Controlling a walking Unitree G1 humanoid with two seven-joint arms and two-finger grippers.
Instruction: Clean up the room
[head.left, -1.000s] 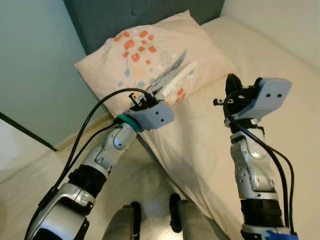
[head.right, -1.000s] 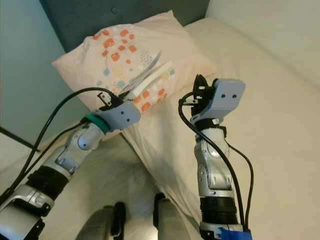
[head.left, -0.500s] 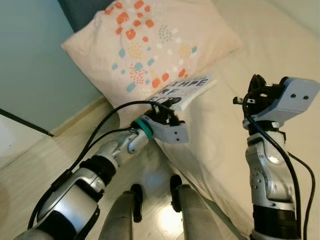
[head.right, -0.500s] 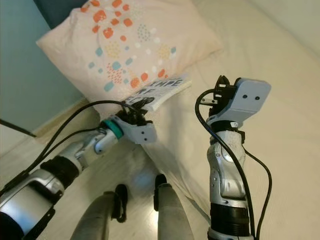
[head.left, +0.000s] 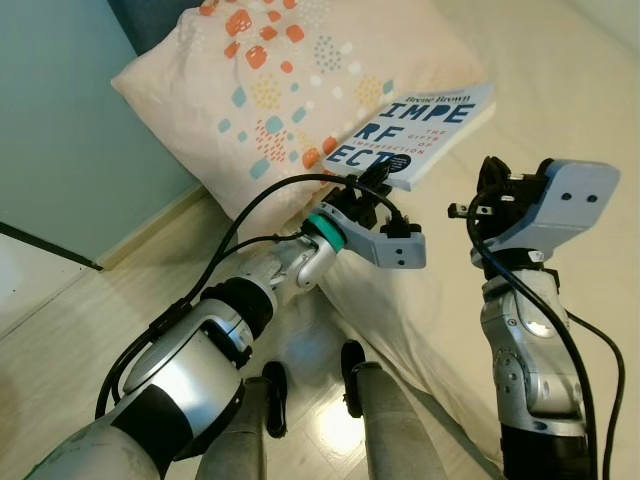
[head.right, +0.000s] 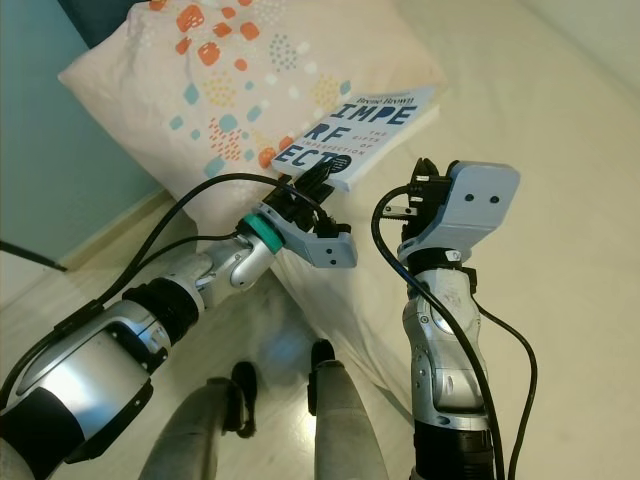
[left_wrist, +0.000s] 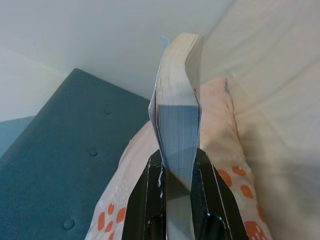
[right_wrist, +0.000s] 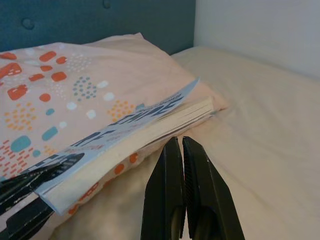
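The left gripper (head.left: 368, 186) clamped the book (head.left: 410, 134) by one corner, cover up; the book's long axis ran away from the fingers, over the patterned pillow (head.left: 290, 80) toward the bed (head.left: 560, 90). The right gripper (right_wrist: 181, 165) — fingers pressed together, empty — hung just beside the book's free edge. A blue headboard (left_wrist: 65, 165) and pale wall — the room's corner — stood behind.

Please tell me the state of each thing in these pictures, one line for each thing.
Book: closed, lifted above the bed, cover facing up.
Left gripper: shut on the book's bottom end.
Right gripper: shut, holding nothing, raised beside the book.
Pillow: lying at the bed's head end.
Bed: covered with a cream sheet.
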